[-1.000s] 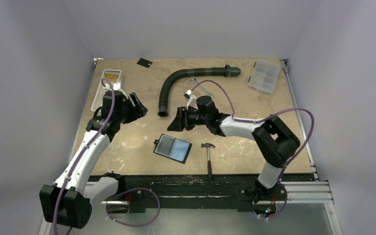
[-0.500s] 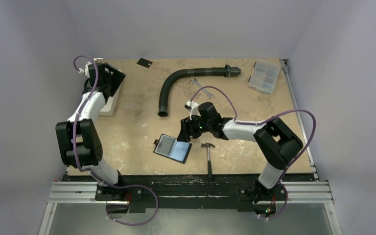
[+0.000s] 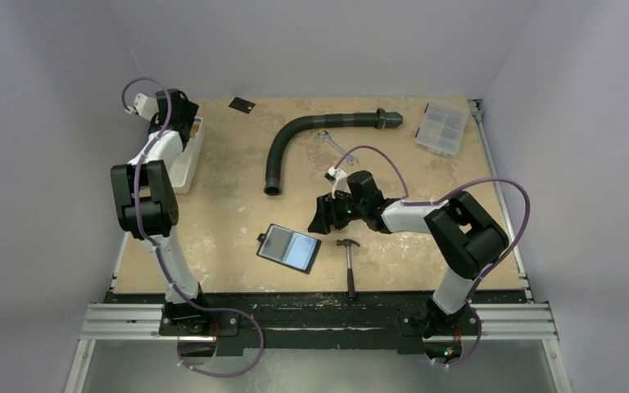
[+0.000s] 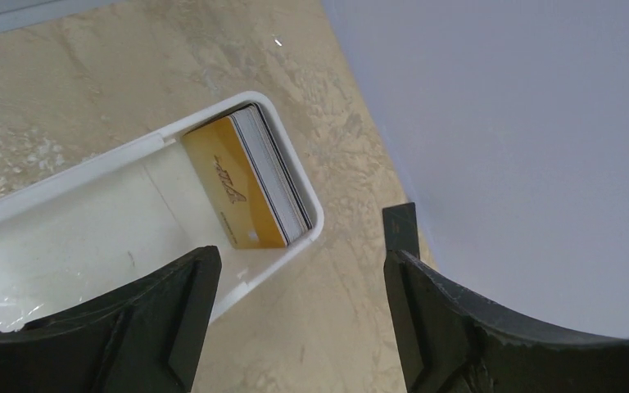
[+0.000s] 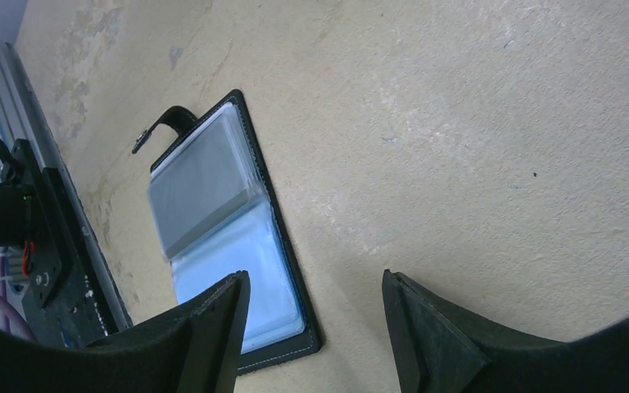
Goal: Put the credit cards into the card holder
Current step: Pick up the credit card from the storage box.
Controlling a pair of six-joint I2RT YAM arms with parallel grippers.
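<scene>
Gold-topped credit cards [image 4: 246, 184] sit stacked in the white tray [image 4: 115, 213] far left, left hand [image 4: 303, 246] spread above, I'd guess to grab one, right hand [image 5: 315, 282] spread beside the open near-centre card holder [image 5: 221, 221], probably to steady it.

The white tray [image 4: 90, 229] runs off the left edge of the left wrist view, and a jaw covers its near end. In the card stack [image 4: 250, 176], the gold top card's lettering is too small to read and the number of cards cannot be told. One corner of the card holder [image 5: 213, 221] is concealed behind a jaw. The face of the dark card [image 3: 241, 104] at the far side of the table is too small to make out.
</scene>
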